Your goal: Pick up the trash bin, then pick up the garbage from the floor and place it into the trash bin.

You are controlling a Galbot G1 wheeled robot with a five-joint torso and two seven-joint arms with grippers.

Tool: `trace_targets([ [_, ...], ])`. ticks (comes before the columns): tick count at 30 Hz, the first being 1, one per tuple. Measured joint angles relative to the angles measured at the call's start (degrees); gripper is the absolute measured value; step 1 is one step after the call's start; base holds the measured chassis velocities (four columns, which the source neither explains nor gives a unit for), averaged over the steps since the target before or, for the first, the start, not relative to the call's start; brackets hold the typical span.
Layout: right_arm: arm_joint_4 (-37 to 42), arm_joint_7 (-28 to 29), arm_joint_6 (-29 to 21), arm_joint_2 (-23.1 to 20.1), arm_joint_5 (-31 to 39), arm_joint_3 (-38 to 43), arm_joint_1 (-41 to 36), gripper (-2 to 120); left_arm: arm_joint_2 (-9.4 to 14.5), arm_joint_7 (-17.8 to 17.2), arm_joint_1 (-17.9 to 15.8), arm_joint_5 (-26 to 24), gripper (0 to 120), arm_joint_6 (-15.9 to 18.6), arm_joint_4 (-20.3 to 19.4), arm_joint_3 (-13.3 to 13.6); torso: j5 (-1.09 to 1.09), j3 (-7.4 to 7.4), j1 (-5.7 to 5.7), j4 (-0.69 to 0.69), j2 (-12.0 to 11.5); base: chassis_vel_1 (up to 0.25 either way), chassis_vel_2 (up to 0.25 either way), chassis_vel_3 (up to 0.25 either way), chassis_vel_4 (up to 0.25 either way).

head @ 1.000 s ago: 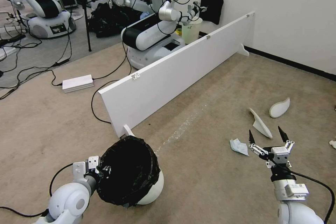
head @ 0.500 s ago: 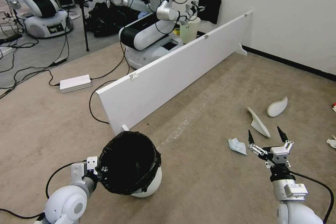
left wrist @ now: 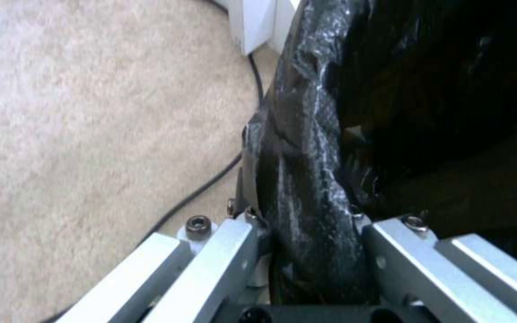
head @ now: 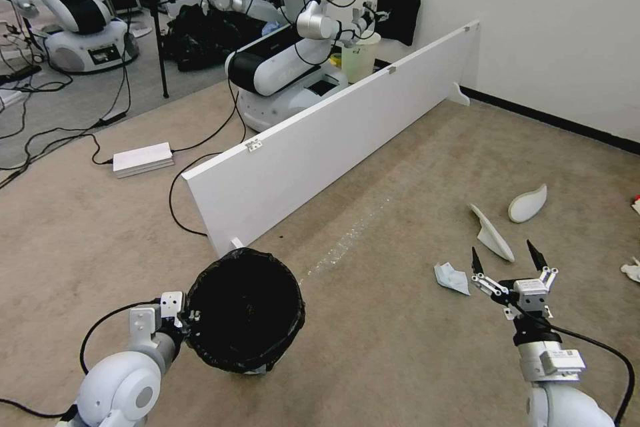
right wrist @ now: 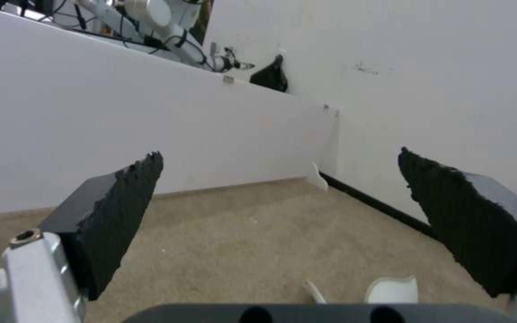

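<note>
Two grippers are at work for you here: the left gripper (left wrist: pixel 306 224) is pinched on the rim of the small round white trash bin lined with a crinkled black plastic bag (head: pixel 244 310), which it holds at the lower left, near the end of the long white board (head: pixel 333 140). The bag is soft and slippery, so I think you should keep the hold on the stiff rim under it. The right gripper (head: pixel 505 265) hangs above the beige carpet (head: pixel 387 320) with its black fingers spread wide and nothing between them. Just beside it lies a crumpled white paper (head: pixel 451 278), and a little further two white slippers (head: pixel 494 234); all look light, and the paper will crush easily, so take it at the middle.
</note>
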Motion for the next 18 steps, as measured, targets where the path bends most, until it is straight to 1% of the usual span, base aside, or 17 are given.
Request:
trace_targets([
  [2,0.3,0.0,0.0,0.0,0.0,0.0,-0.2,100,0.0,1.2,-0.1,1.3,4,-0.8,0.0,0.0,0.00,0.00,0.00,0.00,0.0,0.000,0.000,0.000,0.000],
  [4,0.3,0.0,0.0,0.0,0.0,0.0,-0.2,100,0.0,1.2,-0.1,1.3,4,-0.8,0.0,0.0,0.00,0.00,0.00,0.00,0.0,0.000,0.000,0.000,0.000],
  [5,0.6,0.1,0.0,0.0,0.0,0.0,-0.3,100,0.0,2.8,-0.1,2.7,3,-1.9,-0.1,-0.2,0.00,0.00,0.00,0.00,0.0,0.000,0.000,0.000,0.000],
  [6,0.6,0.1,0.0,0.0,0.0,0.0,-0.3,100,0.0,2.8,-0.1,2.7,3,-1.9,-0.1,-0.2,0.00,0.00,0.00,0.00,0.0,0.000,0.000,0.000,0.000],
  [8,1.5,0.5,0.0,0.0,0.0,0.2,-0.7,100,0.0,6.6,-0.1,7.5,3,-5.3,0.3,-0.5,0.00,0.00,0.00,0.00,0.0,0.000,0.000,0.000,0.000],
  [9,1.9,0.7,0.0,0.0,0.1,0.4,-0.8,100,0.0,7.8,-0.2,9.0,2,-6.4,0.5,-0.6,0.01,0.00,0.00,0.00,0.0,0.000,0.000,0.000,0.000],
  [10,1.9,0.7,0.0,0.0,0.1,0.4,-0.8,100,0.0,7.8,-0.2,9.0,2,-6.4,0.5,-0.6,0.01,0.00,0.00,0.00,0.0,0.000,0.000,0.000,0.000],
  [12,3.1,0.8,-0.1,0.0,0.4,1.2,-1.3,100,-0.1,10.3,-0.5,11.3,2,-9.1,0.5,-0.4,0.00,0.00,0.00,0.01,0.0,0.000,0.000,0.000,0.000],
  [13,3.1,0.8,-0.1,0.0,0.4,1.2,-1.3,100,-0.1,10.3,-0.5,11.3,2,-9.1,0.5,-0.4,0.00,0.00,0.00,0.01,0.0,0.000,0.000,0.000,0.000],
  [15,4.3,0.8,-0.2,0.0,0.7,2.0,-1.8,100,-0.3,11.2,-0.9,12.4,2,-10.5,0.5,-0.1,0.00,0.00,0.00,0.00,0.0,0.000,0.000,0.000,0.000],
  [16,4.3,0.8,-0.2,0.0,0.7,2.0,-1.8,100,-0.3,11.2,-0.9,12.4,2,-10.5,0.5,-0.1,0.00,0.00,0.00,0.00,0.0,0.000,0.000,0.000,0.000],
  [18,6.0,0.8,-0.2,0.0,0.9,2.8,-3.0,100,-0.4,12.8,-1.3,13.4,2,-12.1,-0.1,0.3,0.00,0.00,0.00,0.00,0.0,0.000,0.000,0.000,0.000],
])
